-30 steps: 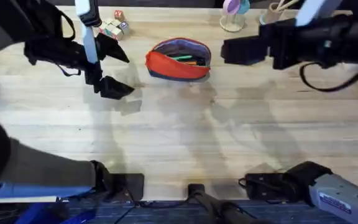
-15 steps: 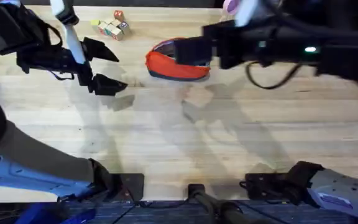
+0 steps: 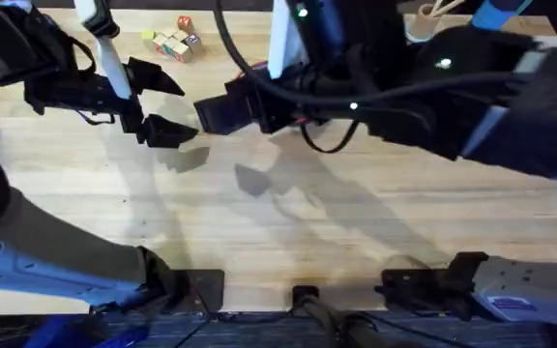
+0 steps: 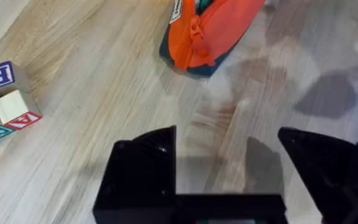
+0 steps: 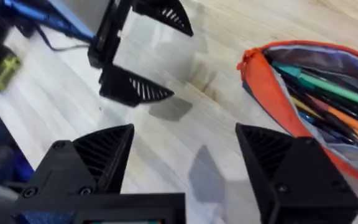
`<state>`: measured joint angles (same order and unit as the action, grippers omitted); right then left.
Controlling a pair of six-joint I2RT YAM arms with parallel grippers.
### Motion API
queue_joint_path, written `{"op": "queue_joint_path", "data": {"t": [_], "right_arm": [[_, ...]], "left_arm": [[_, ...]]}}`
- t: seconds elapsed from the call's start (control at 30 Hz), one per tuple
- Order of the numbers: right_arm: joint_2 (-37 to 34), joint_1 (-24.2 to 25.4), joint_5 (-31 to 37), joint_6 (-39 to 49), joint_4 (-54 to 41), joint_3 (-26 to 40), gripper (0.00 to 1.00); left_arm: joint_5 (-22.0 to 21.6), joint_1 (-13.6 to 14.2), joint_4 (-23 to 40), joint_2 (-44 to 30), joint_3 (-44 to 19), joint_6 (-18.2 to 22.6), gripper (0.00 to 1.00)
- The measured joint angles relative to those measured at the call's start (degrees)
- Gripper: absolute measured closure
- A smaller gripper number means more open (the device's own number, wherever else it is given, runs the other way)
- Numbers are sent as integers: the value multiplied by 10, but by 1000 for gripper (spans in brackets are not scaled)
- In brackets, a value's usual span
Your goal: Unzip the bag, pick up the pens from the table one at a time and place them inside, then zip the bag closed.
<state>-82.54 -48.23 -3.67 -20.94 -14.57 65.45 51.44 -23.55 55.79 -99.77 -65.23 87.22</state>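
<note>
Overhead, right arm hides most of bag; pens inside, cut off. Both end effectors, left and right, spread, empty.

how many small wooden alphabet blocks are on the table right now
About 7, though some may be hidden. The small wooden alphabet blocks sit in one tight cluster at the far left of the light wooden plank table, left of the soft orange fabric pouch.

Bare table in front; blocks beside bag.
</note>
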Motion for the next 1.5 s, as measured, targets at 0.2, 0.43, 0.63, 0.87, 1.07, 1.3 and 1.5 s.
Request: {"op": "queue_joint_path", "data": {"t": [0.2, 0.43, 0.63, 0.87, 1.07, 1.3, 1.5], "right_arm": [[-38, 0, 0, -46, 61, 0, 4], [-108, 0, 1, -71, 157, 0, 4], [-156, 0, 29, -98, 202, 0, 4], [-200, 0, 50, -117, 239, 0, 4], [-221, 0, 77, -135, 268, 0, 4], [-248, 0, 88, -138, 296, 0, 4], [-263, -2, 117, -140, 308, 0, 4]], "left_arm": [[0, 0, 1, 0, 0, 0, 8], [0, 0, 1, 0, 0, -1, 8], [0, 0, 1, 0, 0, -2, 8], [0, 0, 3, 0, 0, -2, 8], [0, 0, 3, 0, 0, -2, 8], [0, 0, 3, 0, 0, -2, 8], [0, 0, 3, 0, 0, -2, 8]]}}
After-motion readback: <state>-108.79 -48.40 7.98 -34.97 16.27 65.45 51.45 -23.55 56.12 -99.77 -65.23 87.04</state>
